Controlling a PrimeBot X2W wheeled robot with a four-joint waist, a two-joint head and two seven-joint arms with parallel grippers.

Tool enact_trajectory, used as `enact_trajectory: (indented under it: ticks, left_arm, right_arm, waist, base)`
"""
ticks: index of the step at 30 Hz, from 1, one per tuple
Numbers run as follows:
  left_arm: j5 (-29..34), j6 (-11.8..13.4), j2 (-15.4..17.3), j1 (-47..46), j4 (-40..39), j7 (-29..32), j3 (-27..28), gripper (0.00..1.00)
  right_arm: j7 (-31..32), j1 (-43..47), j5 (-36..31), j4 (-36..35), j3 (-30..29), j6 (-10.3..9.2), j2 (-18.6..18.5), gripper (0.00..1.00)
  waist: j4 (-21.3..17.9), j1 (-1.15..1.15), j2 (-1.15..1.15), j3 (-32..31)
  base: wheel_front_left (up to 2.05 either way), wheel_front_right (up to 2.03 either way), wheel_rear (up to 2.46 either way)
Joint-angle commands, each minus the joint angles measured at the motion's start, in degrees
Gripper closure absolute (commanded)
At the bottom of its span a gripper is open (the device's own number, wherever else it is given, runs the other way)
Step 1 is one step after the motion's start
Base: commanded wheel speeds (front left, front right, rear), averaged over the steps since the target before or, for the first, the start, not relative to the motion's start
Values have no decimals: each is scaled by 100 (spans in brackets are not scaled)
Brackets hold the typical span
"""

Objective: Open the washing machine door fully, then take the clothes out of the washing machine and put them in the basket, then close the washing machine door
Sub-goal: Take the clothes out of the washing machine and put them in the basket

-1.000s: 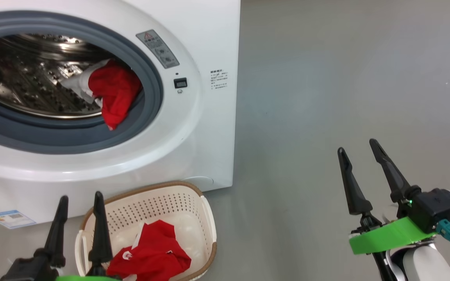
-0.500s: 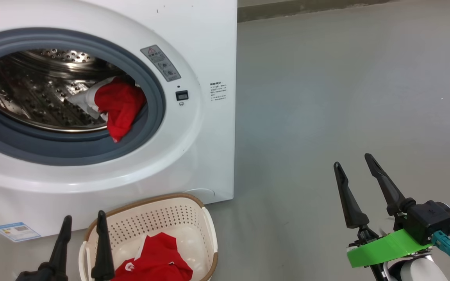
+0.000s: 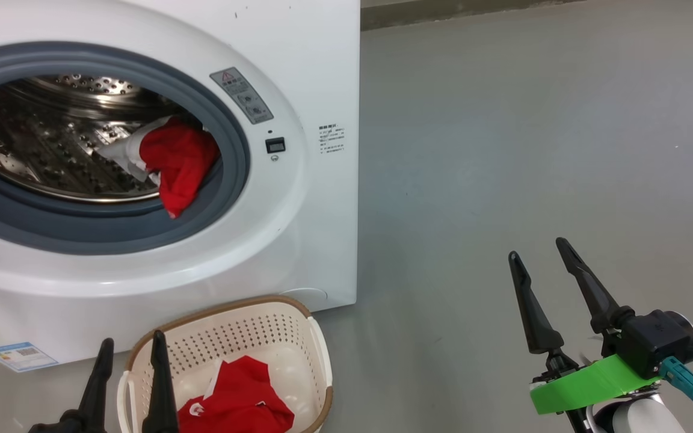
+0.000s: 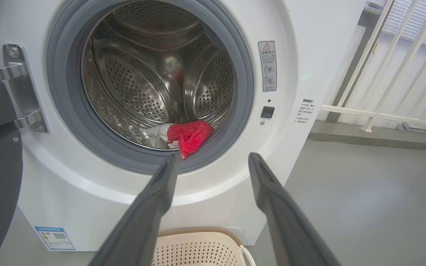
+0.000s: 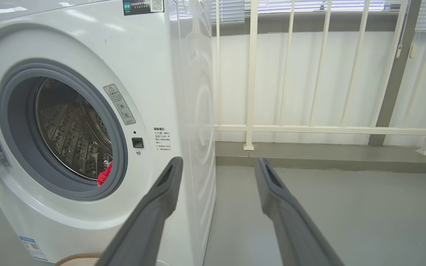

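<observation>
My head has tipped up slightly; the things themselves have not shifted. One red garment lies at the lip of the drum inside the washing machine, and a second garment lies in the basket below. My left claw and right claw hang spread, empty. Unloading is underway: next, reach in and pinch the red garment.

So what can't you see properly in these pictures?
- The washing machine door: left wrist view, cut off by the left edge; just hinge and dark rim show.
- The basket: head view, near end runs off the bottom edge; left gripper's fingers cover part.
- Anything behind the red garment in the drum: head view, it blocks them.
- Small print on the washing machine: head view, too small to read.
</observation>
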Motion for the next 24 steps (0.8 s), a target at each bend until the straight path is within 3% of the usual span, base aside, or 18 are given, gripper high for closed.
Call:
enact_trajectory:
  ticks: [1, 13, 24]
  left_arm:
    - [-36, 39, 70, -133, -168, 7, 192, 0]
    - [-42, 95, 86, -606, -140, -43, 182, 0]
    - [-136, -66, 330, -1920, 337, -35, 266, 0]
  right_arm:
    - [-37, -33, -19, -157, 134, 35, 0, 0]
    - [-37, -127, -6, -190, 176, 35, 0, 0]
    - [-37, -505, -56, -265, 278, 35, 0, 0]
  waist:
    - [1, 0, 0, 29]
    - [82, 0, 0, 486]
    - [174, 0, 0, 1385]
  base:
    - [0, 0, 0]
    - [0, 0, 0]
    - [0, 0, 0]
